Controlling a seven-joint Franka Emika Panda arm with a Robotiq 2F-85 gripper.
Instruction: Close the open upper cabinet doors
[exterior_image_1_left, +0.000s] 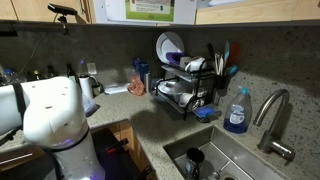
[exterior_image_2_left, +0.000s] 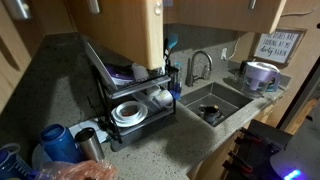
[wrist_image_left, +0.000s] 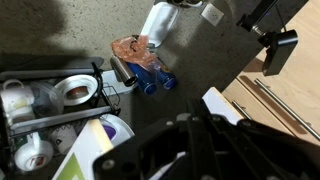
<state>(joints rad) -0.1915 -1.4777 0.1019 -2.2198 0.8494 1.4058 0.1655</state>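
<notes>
- Overhead, one of the upper cabinet doors (exterior_image_2_left: 115, 30) hangs swung out above the dish rack (exterior_image_2_left: 130, 95) in an exterior view, its honey-brown panel blocking the wall behind. The closing work looks barely begun.
- Hand (wrist_image_left: 190, 150) shows only as a dark blur at the bottom of the wrist view, high over the table (wrist_image_left: 200, 60). It is clenched, and nothing is seen in it.
- Risk, as judged: a push that lands near the hinge side or glances off the panel could slip, sending the arm into the upright plates (exterior_image_1_left: 168, 45) in the rack or toward the faucet (exterior_image_2_left: 200, 65).
- Risk, too: a hard shove may slam the door and bounce it back open.
- Hidden: the doors' tops and hinges are cut off by the frame edge, how many stand open is unclear, and the cabinet's inside is unseen.
</notes>
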